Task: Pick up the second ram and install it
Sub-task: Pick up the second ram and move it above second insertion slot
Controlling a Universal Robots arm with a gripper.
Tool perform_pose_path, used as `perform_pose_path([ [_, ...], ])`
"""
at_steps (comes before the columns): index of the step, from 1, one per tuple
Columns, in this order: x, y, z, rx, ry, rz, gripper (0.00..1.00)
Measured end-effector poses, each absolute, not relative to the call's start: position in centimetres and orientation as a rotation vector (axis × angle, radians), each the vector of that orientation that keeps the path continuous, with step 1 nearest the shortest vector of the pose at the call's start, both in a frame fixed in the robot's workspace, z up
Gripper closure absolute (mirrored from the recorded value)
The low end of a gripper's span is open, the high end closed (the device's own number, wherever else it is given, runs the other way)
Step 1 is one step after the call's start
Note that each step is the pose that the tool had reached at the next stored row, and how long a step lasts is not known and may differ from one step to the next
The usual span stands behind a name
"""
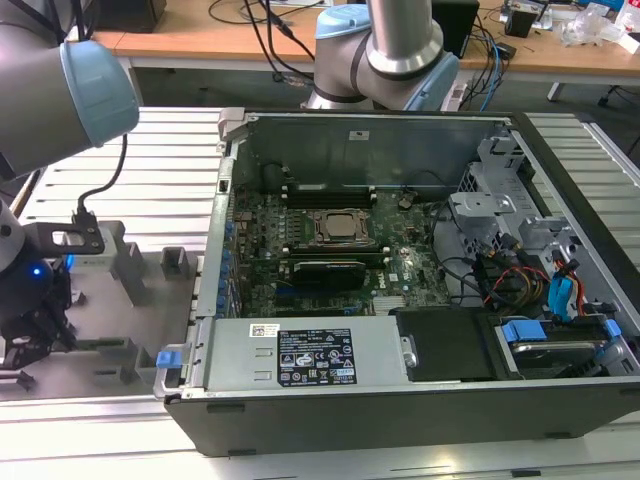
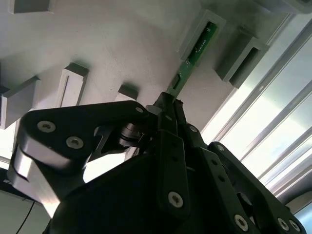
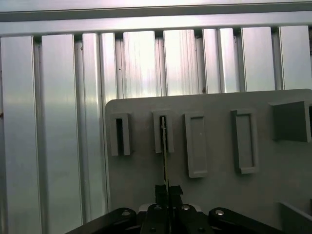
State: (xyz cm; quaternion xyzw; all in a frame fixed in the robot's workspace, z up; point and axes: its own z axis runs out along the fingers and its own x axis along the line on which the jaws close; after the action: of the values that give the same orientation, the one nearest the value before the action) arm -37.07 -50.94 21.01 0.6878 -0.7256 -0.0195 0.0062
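Note:
The second ram (image 2: 197, 46) is a thin green stick. One end sits in a grey holder block (image 2: 214, 22), and the other end runs back between my fingertips. Seen edge-on in the first wrist view, the second ram (image 3: 164, 146) stands in a slotted holder block (image 3: 163, 131) on the grey plate (image 3: 219, 195). My gripper (image 2: 168, 100) is shut on the stick's near end, and the fingers (image 3: 168, 191) are pressed close together around it. In the exterior view the gripper (image 1: 35, 330) hangs low over the plate at that view's left.
The open computer case (image 1: 560, 400) lies at the exterior view's centre and right, with its motherboard (image 1: 400, 270), processor socket (image 1: 340, 225) and cables exposed. Several grey holder blocks (image 1: 130, 270) stand on the grey plate (image 1: 110, 345). Ribbed aluminium table (image 3: 53, 122) surrounds the plate.

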Motion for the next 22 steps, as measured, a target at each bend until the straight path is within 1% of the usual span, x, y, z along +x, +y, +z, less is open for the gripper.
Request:
perform_pose_path([
  [22,-37.1,-50.9,22.6,2.152,-2.271,-0.061,0.87],
])
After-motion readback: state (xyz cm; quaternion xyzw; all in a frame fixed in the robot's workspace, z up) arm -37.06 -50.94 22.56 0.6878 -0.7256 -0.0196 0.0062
